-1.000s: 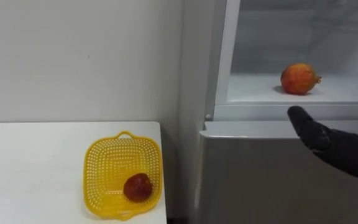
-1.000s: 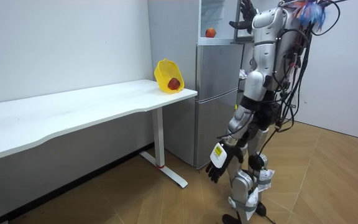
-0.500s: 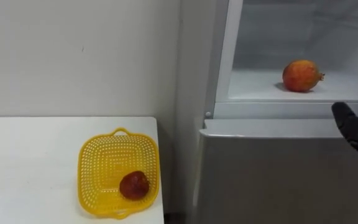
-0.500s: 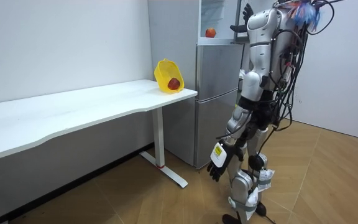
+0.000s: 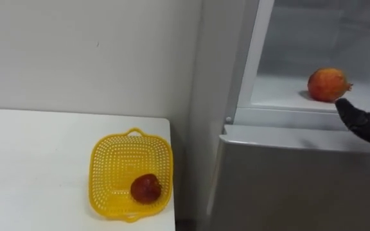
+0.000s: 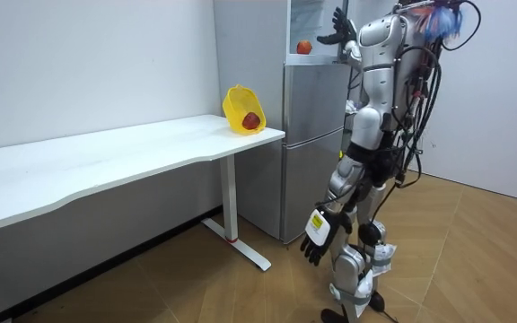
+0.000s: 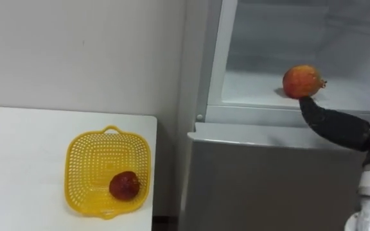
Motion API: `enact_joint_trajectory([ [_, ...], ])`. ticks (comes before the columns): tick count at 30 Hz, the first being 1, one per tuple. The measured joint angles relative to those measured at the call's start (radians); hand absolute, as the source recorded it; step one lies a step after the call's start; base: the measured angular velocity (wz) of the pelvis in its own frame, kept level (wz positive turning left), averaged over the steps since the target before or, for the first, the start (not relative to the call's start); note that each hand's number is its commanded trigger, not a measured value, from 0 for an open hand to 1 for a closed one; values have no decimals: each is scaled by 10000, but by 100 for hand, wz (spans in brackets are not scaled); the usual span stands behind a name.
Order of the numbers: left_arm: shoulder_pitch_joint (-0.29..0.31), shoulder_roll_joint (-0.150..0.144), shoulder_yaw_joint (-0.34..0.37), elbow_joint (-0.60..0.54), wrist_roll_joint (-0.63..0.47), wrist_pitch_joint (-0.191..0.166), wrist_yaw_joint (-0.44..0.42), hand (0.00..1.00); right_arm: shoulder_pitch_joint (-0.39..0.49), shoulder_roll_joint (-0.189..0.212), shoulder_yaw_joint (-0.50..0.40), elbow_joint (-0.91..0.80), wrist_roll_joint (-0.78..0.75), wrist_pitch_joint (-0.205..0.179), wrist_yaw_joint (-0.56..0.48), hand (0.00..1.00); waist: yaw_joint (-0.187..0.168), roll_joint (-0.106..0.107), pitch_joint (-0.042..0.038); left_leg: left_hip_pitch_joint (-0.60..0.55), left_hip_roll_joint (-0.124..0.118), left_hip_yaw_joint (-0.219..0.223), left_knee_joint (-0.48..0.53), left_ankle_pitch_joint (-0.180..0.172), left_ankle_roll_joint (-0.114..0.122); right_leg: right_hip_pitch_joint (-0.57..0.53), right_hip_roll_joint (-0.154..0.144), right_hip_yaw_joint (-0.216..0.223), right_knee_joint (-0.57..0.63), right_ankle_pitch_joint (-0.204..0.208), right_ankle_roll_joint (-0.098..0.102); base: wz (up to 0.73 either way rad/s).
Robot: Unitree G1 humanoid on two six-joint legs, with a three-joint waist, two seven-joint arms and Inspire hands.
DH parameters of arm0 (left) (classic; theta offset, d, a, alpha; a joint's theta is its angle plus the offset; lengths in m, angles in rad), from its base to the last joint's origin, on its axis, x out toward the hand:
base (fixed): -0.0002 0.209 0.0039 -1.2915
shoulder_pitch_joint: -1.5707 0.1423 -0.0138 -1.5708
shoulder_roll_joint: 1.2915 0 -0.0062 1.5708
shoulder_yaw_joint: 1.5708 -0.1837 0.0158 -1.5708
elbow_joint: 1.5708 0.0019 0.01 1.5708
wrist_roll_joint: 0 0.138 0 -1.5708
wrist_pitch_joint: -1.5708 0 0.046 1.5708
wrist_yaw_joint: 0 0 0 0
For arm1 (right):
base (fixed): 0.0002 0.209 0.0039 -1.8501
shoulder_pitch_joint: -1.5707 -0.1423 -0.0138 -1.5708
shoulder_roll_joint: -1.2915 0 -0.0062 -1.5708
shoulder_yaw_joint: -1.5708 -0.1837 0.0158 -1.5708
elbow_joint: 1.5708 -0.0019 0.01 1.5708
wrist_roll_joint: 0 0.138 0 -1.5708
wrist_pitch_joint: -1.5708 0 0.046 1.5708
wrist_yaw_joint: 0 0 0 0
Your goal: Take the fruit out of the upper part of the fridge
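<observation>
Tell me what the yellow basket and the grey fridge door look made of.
Yellow basket: moulded plastic, likely, from its uniform colour and perforated lattice walls. Fridge door: smooth grey, probably painted or coated metal; its even matte sheen leaves that open.

The body is silver-grey, with dark cables down the back and red and blue wires on top. The right hand point(image 7: 333, 127) and left hand point(image 6: 317, 240) are black.

You get no text, number or sign legible anywhere. Label on the hanging left robot hand point(image 6: 317, 235): too small to read. Fridge point(image 6: 312, 135) front: no print visible.
</observation>
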Motion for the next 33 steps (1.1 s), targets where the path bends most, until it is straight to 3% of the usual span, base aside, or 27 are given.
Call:
enact_joint_trajectory([
  [3,36,-3,129,0,-90,99,-3,0,-923,-509,0,1038,165,96,7,0,30,-46,16,31,0,-122,124,-1,-1,151,-13,-63,-2,-1,0,14],
  [5,38,32,239,-4,-84,138,-37,0,-1575,-984,-6,1698,544,393,3,0,22,-130,24,-35,-14,-283,169,-1,-2,156,-35,-212,-1,-5,-1,17],
  [8,76,128,384,-161,-86,137,-175,0,-2046,-1591,-5,2130,856,495,1,0,27,-260,15,-128,-39,-381,218,0,-5,145,-118,-373,2,-41,-21,15],
  [11,346,246,497,-401,-81,139,-203,0,-2368,-1938,-2,2616,902,494,6,0,55,-417,-42,-133,-48,-414,217,0,-7,143,-121,-539,75,-86,-30,7],
  [17,357,412,792,-408,-79,214,-315,0,-2791,-2566,12,3655,1527,714,308,0,232,-592,-60,-157,-69,-521,238,0,-8,80,-140,-577,148,-132,-32,3],
  [23,526,418,844,-767,-85,460,-307,0,-3024,-2899,683,4694,1927,976,556,0,307,-585,-61,-173,-67,-552,253,0,-8,143,-134,-604,157,-128,-34,0],
  [33,564,471,837,-1070,-85,586,-321,0,-3858,-2932,1293,6724,2848,1169,1119,0,302,-556,-74,-319,-55,-682,289,15,-33,86,-141,-853,174,-125,-38,5],
])
